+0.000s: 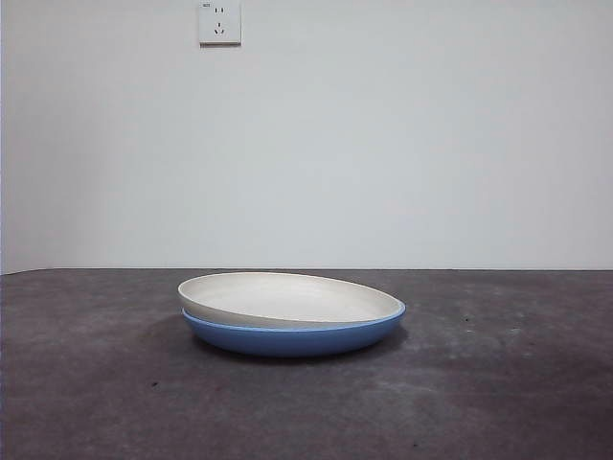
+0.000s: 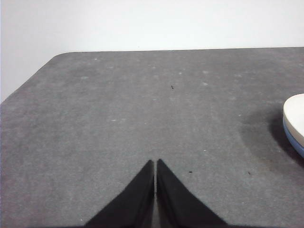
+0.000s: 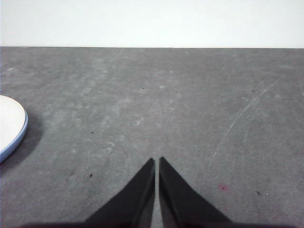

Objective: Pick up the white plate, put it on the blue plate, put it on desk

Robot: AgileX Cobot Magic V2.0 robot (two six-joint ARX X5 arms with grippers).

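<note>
The white plate [image 1: 287, 299] already sits nested, slightly tilted, in the blue plate [image 1: 292, 337] at lower centre of the front view, so stacking looks done. Both the left gripper [image 2: 155, 164] and right gripper [image 3: 156, 162] wait apart, jaws pressed together. The desk [image 1: 498, 383] is rough and dark grey; a socket [image 1: 219, 22] hangs on the white wall at upper left.

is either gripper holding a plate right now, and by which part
Nothing is held. Both the left gripper and right gripper have shut jaws over bare desk, away from the white plate, which rests on the blue plate.
</note>
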